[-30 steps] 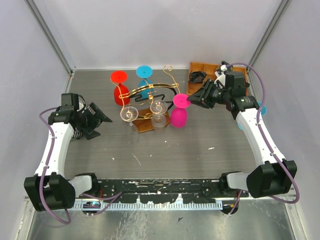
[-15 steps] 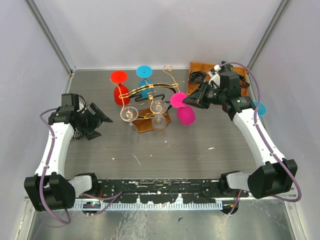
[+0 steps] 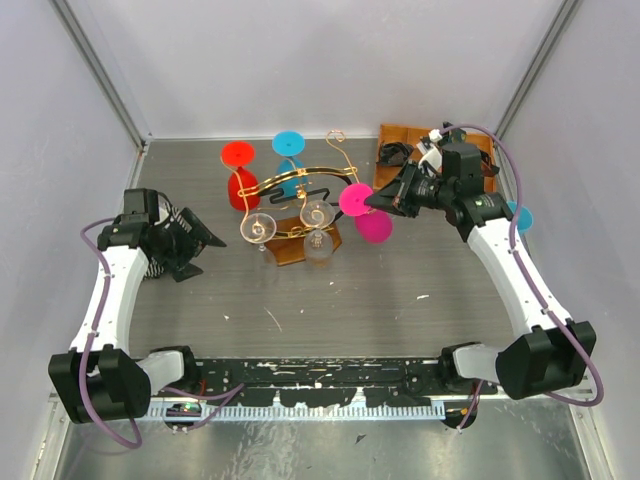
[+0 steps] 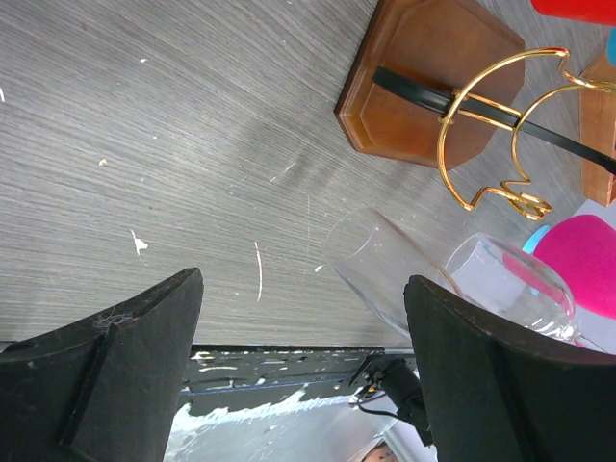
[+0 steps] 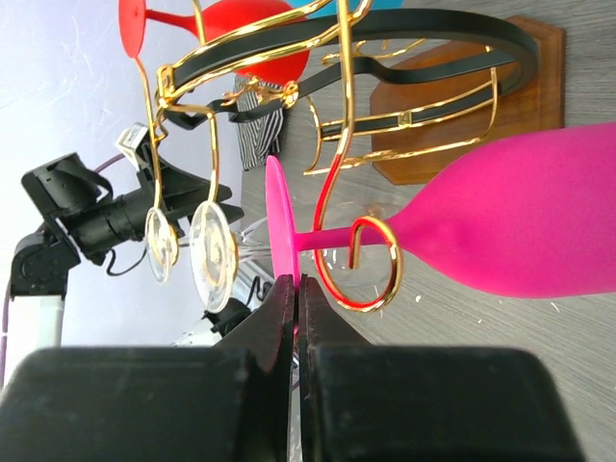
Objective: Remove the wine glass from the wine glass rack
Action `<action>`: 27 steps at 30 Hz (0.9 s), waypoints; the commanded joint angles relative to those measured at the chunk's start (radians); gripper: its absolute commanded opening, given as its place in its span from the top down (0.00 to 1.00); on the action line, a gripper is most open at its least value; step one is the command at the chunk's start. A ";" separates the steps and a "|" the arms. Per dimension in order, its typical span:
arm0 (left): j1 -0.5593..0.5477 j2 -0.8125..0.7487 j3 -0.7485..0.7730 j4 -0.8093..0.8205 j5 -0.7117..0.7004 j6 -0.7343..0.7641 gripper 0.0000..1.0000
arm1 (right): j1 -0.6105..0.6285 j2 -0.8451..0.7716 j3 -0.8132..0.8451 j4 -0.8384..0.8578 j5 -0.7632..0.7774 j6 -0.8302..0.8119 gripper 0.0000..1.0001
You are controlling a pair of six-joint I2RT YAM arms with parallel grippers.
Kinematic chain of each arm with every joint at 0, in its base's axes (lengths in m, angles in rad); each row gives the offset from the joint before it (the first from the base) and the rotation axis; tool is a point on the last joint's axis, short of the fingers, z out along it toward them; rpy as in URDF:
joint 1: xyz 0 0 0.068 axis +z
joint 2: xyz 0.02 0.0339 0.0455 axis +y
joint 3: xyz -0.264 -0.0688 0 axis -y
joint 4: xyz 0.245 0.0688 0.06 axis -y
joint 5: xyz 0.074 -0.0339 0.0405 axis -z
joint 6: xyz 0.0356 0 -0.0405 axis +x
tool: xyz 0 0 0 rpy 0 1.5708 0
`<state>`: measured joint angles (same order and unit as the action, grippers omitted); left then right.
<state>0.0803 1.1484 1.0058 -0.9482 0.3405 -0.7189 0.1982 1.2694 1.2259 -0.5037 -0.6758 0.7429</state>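
The right tool [image 5: 297, 282] has its two fingers pressed together. The thin rim of the foot [image 5: 277, 217] of the pink wine glass [image 5: 520, 217] meets their tips, so it appears to pinch the glass by this rim, though the contact itself is too narrow to see well. The stem of the glass is not yet out of the gold curl [image 5: 371, 279] at the right end of the wine glass rack [image 3: 300, 178], and its bowl leans out toward the arm, apart from the cut-cornered wooden base [image 5: 525, 91].

I judge that the step in hand is the grasp just made, with the lifting-off not yet done. The next move calls for sliding the stem out through the open side of the curl, along the wire and not across it. A hold on such a thin rim can slip, and the light rack could be dragged.

Two clear glasses [image 3: 259, 227] hang upside down at the near side of the rack, and a red glass [image 3: 241, 185] and a blue glass [image 3: 288, 143] at its far side. The left tool [image 4: 303, 289] is spread wide and holds nothing, well apart at the left.

The bench [image 3: 400, 290] is grey with a fine grain and small white marks. An orange-brown tray [image 3: 398, 133] sits at the back right. Pale walls [image 3: 330, 60] close the space on three sides.
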 commanded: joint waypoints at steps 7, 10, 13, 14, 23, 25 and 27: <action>0.001 -0.025 -0.013 -0.009 0.020 0.012 0.08 | 0.005 -0.119 0.000 -0.046 -0.098 -0.007 0.99; 0.001 -0.023 -0.012 -0.018 0.024 0.022 0.08 | 0.003 -0.143 -0.017 -0.078 -0.080 -0.024 0.99; 0.001 -0.022 -0.015 -0.025 0.030 0.027 0.08 | -0.013 -0.164 -0.033 -0.097 -0.073 -0.033 0.99; 0.001 -0.024 -0.017 -0.025 0.033 0.027 0.08 | -0.017 -0.170 -0.036 -0.100 -0.074 -0.032 0.99; 0.001 -0.024 -0.038 -0.003 0.049 0.018 0.08 | -0.022 -0.157 -0.090 0.006 -0.113 0.035 0.99; 0.001 -0.022 -0.041 -0.001 0.046 0.022 0.08 | -0.022 -0.147 -0.106 0.056 -0.132 0.068 0.99; 0.001 -0.020 -0.042 -0.001 0.045 0.024 0.08 | -0.022 -0.134 -0.108 0.091 -0.142 0.088 0.99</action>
<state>0.0807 1.1404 0.9836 -0.9501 0.3611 -0.7074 0.1745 1.1271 1.1225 -0.5312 -0.7399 0.7681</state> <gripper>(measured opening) 0.926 0.042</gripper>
